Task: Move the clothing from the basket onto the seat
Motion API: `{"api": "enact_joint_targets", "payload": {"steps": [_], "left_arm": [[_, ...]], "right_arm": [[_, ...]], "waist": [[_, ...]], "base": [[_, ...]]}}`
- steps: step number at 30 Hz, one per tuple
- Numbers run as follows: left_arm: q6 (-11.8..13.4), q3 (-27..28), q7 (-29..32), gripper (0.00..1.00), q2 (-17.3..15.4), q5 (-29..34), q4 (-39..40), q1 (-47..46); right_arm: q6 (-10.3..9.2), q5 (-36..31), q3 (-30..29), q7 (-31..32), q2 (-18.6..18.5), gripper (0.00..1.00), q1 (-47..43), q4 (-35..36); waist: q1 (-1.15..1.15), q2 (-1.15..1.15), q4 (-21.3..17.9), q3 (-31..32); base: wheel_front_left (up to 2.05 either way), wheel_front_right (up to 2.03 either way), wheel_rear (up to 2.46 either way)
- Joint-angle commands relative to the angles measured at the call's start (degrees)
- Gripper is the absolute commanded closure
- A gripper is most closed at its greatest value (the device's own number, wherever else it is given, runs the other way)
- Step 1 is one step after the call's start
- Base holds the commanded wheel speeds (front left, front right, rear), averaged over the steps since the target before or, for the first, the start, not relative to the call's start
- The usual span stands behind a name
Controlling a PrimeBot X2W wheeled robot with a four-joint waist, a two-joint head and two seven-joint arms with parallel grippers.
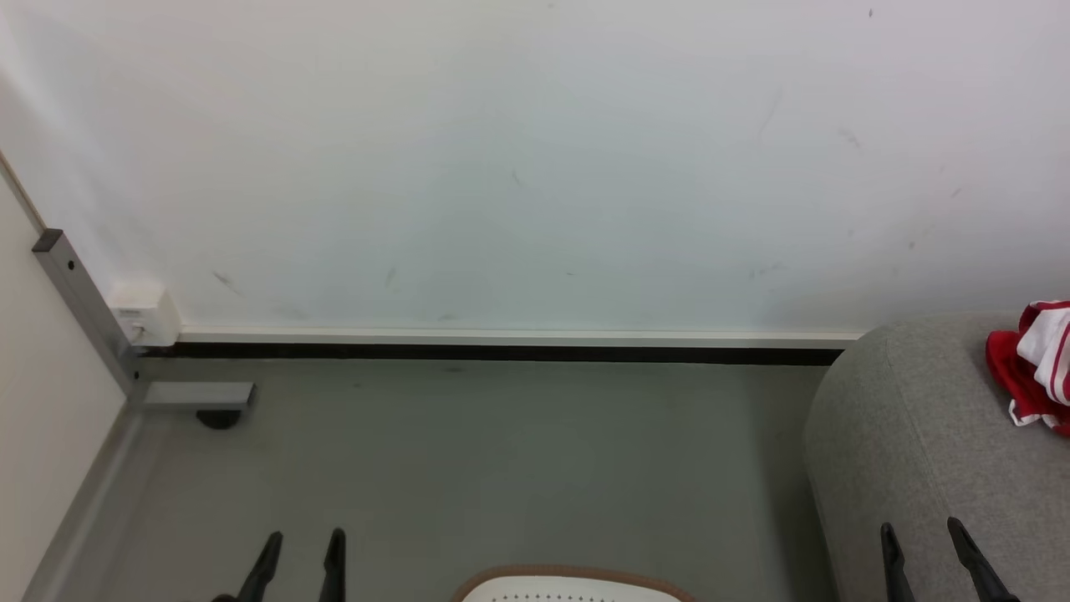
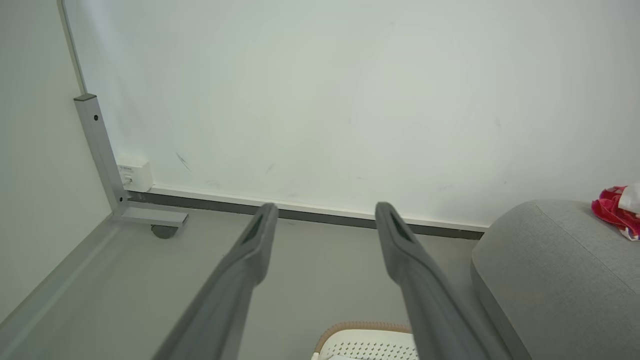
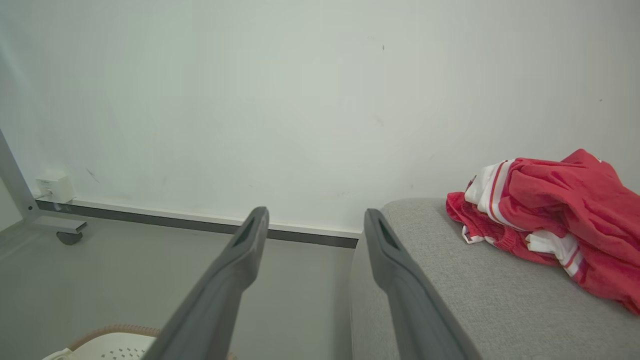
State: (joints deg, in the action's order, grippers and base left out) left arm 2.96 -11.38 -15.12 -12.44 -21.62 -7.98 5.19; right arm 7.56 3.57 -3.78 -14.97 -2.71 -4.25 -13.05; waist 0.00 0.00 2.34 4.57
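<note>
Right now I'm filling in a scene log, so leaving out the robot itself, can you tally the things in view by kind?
Red-and-white clothing heap: 1
Grey upholstered seat: 1
White laundry basket: 1
White wall box: 1
Metal frame leg: 1
Total: 5

Head cam looks forward and down at the wall [image 1: 535, 167] and floor [image 1: 501, 468]; both wrist cams sit lower, face the same wall, and share the seat [image 1: 919, 435] corner and basket [image 1: 577, 573] rim.
</note>
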Motion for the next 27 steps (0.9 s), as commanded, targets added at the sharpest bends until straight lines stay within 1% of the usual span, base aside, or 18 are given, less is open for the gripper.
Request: {"api": "enact_joint_targets", "payload": {"steps": [1, 7, 12, 22, 26, 27], "left_arm": [[-0.4, 0.5, 0.0, 0.00, 0.3, 0.8, -0.3, 0.6], [-3.5, 2.4, 0.0, 0.00, 2.3, 3.0, -1.6, 0.4], [-5.3, 3.9, 0.0, 0.00, 3.6, 4.8, -2.3, -0.2], [-7.5, 5.7, 0.0, 0.00, 5.4, 7.2, -3.6, -0.4], [-8.5, 5.4, 0.0, 0.00, 5.7, 7.9, -3.3, -0.5], [-8.5, 5.3, 0.0, 1.00, 5.9, 7.3, -3.6, -0.2]], "right_arm": [[-0.15, 0.3, -0.1, -0.1, -0.2, 0.00, -0.4, -0.3], [-0.15, 0.6, -0.5, -0.1, -0.2, 0.00, -0.5, -0.8], [-0.15, 1.1, -0.4, -0.1, -0.2, 0.00, -0.5, -1.1], [-0.15, 1.4, -0.3, -0.1, -0.2, 0.00, -0.5, -1.4], [-0.15, 1.4, -0.4, -0.1, -0.2, 0.00, -0.2, -1.4], [0.00, 0.8, -0.3, 0.0, 0.0, 1.00, 0.0, -1.5]], "waist": [[0.00, 0.00, -0.2, 0.0], [0.00, 0.00, -0.8, 0.0], [0.00, 0.00, -1.5, 0.1], [0.00, 0.00, -2.4, 0.2], [0.00, 0.00, -2.6, 0.2], [0.00, 0.00, -2.6, 0.2]], "base": [[0.00, 0.00, 0.00], [0.00, 0.00, 0.00], [0.00, 0.00, 0.00], [0.00, 0.00, 0.00], [0.00, 0.00, 0.00], [0.00, 0.00, 0.00]]}}
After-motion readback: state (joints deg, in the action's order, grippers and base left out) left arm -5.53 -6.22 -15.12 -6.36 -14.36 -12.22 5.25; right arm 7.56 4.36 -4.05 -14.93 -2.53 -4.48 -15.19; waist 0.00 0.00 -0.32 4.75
